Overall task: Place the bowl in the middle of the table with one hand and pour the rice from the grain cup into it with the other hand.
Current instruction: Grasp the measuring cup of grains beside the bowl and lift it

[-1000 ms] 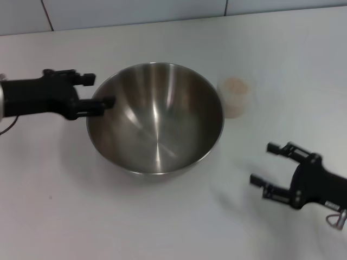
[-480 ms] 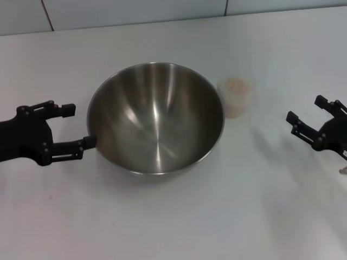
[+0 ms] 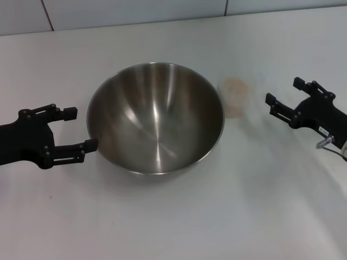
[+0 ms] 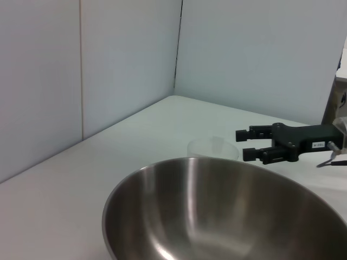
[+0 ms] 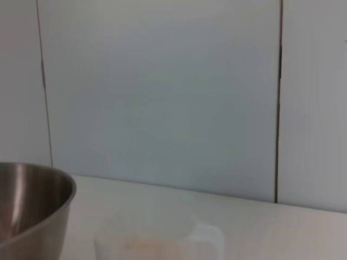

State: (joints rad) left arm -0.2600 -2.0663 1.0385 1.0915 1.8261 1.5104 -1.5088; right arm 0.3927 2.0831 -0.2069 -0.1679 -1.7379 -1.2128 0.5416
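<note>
The steel bowl [image 3: 155, 116] stands empty on the white table [image 3: 179, 216], near its middle. It also shows in the left wrist view [image 4: 227, 216] and the right wrist view [image 5: 30, 206]. The grain cup [image 3: 235, 97] stands upright just right of the bowl, with pale rice [image 3: 235, 85] inside; it also shows in the left wrist view [image 4: 212, 148] and the right wrist view [image 5: 157, 246]. My left gripper [image 3: 80, 128] is open and empty, just left of the bowl's rim. My right gripper [image 3: 283, 91] is open and empty, a short way right of the cup; it also shows in the left wrist view [image 4: 245, 144].
A pale panelled wall [image 3: 135, 11] runs along the table's far edge.
The left gripper has opened wider and drawn back to the left. The right gripper has moved from the front right toward the cup.
</note>
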